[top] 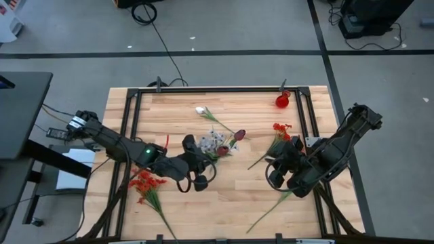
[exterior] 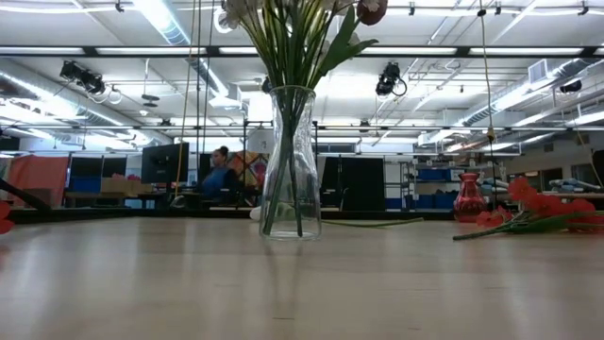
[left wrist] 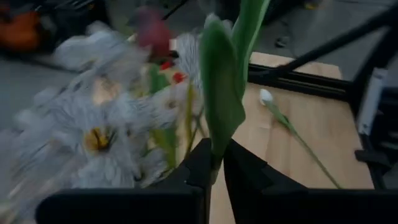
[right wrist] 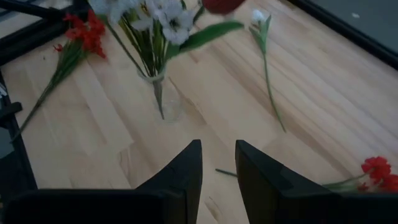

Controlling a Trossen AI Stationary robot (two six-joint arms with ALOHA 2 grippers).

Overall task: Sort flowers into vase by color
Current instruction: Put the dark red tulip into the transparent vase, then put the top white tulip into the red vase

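Note:
A clear glass vase stands mid-table and holds white sprays and a maroon tulip. My left gripper is beside the bunch, shut on a green leaf. My right gripper is open and hovers over bare table to the vase's right. A white bud flower lies flat behind the vase. One red cluster lies near the right arm and another near the left edge. A red vase stands at the far right. My left gripper pinches a broad green leaf at its lower end between the two fingers. The leaf rises upright from the fingers among the bunch's white flowers. I cannot tell which flower it belongs to.
A black metal frame borders the table on all sides. A loose green stem lies near the near right corner. Bare wood shows in front of the clear vase. A person sits at a desk far behind the table.

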